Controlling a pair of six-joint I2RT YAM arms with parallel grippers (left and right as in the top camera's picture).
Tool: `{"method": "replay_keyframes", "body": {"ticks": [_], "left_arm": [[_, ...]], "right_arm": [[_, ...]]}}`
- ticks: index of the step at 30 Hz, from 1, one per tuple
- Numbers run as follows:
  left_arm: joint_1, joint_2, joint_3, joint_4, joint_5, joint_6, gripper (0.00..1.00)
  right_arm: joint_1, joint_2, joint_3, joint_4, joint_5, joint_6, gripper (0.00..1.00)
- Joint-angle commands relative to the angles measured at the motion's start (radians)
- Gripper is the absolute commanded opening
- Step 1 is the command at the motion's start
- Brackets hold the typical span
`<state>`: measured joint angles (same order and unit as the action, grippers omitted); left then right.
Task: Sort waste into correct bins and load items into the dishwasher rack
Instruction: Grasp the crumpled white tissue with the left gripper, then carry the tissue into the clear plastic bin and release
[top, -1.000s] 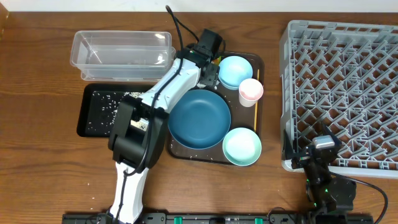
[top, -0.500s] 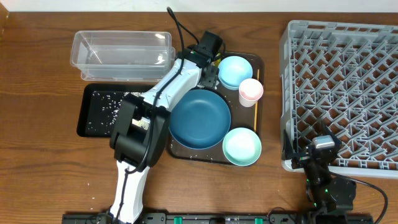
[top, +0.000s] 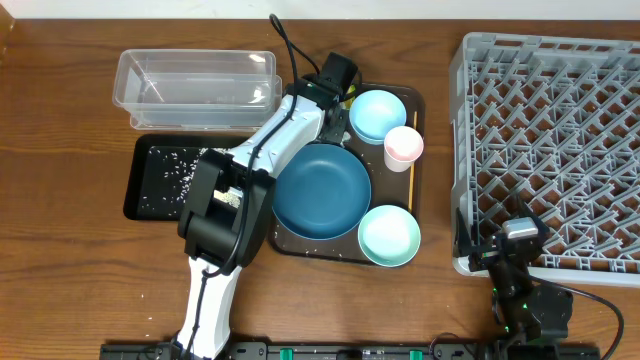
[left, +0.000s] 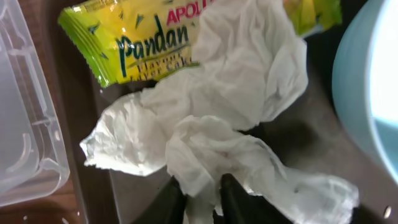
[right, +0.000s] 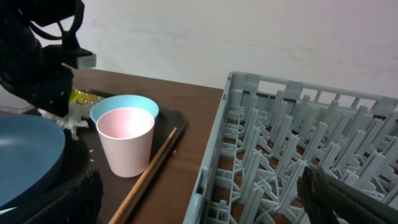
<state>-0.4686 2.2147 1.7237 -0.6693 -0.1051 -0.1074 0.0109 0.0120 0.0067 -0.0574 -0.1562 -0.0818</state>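
Overhead and wrist views of a wooden table (top: 60, 290). The left arm reaches to the far left corner of a brown serving tray (top: 415, 100). There the left gripper (left: 202, 202) has its jaws nearly pressed together, pinching a fold of the crumpled white tissue (left: 249, 74). The tissue lies on the tray, touching a yellow-green snack wrapper (left: 137, 46), between the clear tub (top: 190, 85) and a pale blue bowl (top: 380, 112). The tray also holds a dark blue plate (top: 325, 190), a second pale bowl (top: 390, 235), a pink cup (top: 403, 145) and an orange stick (top: 412, 185). White grains speckle the black tray (top: 160, 175). The right gripper (right: 199, 186), jaws spread wide and holding nothing, sits at the near corner of the grey dishwasher rack (top: 550, 130).
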Motion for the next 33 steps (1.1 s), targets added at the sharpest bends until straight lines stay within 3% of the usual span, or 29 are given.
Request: {"method": "replay_keyframes", "body": {"ticks": [1,6,17,22,26,32,33], "left_arm": [[-0.014,-0.037,-0.012,-0.015,-0.008,-0.002,0.19],[-0.028,-0.103,-0.012,-0.042,-0.009,-0.031,0.06],[-0.026,-0.277,-0.012,-0.079,-0.014,-0.097,0.06],[-0.004,-0.342,-0.012,-0.062,-0.161,-0.115,0.06],[0.048,-0.363,-0.012,-0.032,-0.297,-0.183,0.06],[0.178,-0.346,-0.012,-0.006,-0.300,-0.296,0.07],[0.198,-0.344,-0.013,-0.006,-0.300,-0.319,0.13]], "right_arm": [[0.009,-0.005,-0.001,-0.005,0.006,-0.009,0.99],[0.009,-0.005,-0.001,-0.005,0.006,-0.010,0.99],[0.009,-0.005,-0.001,-0.005,0.006,-0.010,0.99],[0.009,-0.005,-0.001,-0.005,0.006,-0.009,0.99],[0.009,-0.005,-0.001,-0.005,0.006,-0.009,0.99],[0.009,-0.005,-0.001,-0.005,0.006,-0.010,0.99],[0.009,-0.005,-0.001,-0.005,0.006,-0.009,0.99]]}}
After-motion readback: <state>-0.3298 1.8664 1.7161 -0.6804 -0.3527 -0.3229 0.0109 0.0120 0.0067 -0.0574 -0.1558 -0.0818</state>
